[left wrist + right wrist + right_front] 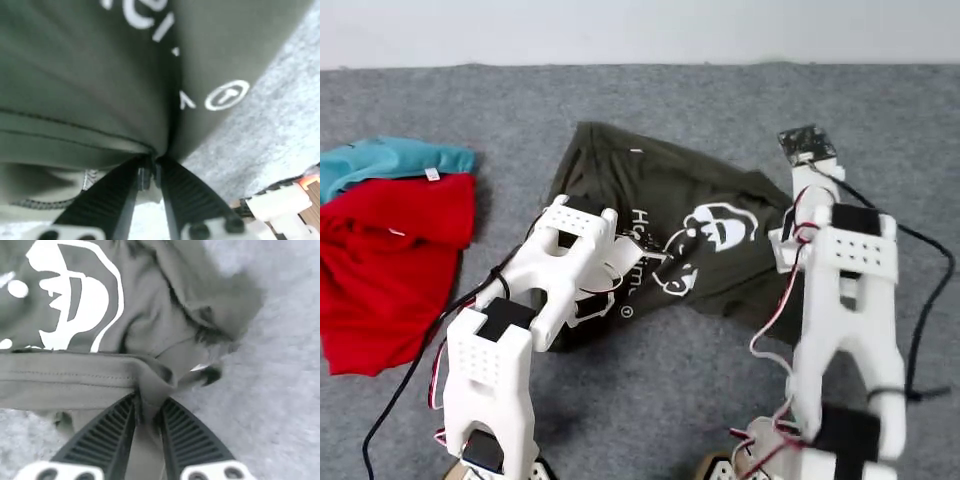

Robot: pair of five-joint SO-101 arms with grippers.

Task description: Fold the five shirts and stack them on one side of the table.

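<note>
A dark olive shirt (650,185) with a white print lies crumpled in the middle of the grey table. The left arm (565,260) stands over the shirt's near-left part. My left gripper (152,162) is shut on a fold of the shirt (100,75) by its stitched hem. The right arm (855,250) is over the shirt's right edge. My right gripper (148,402) is shut on a bunched bit of the shirt's (150,315) hem, beside the white print (75,300).
A red shirt (390,260) lies at the left edge, with a teal shirt (380,160) partly under it towards the back. Bare grey carpet (670,400) shows between the arm bases. A black cable (930,300) runs along the right arm.
</note>
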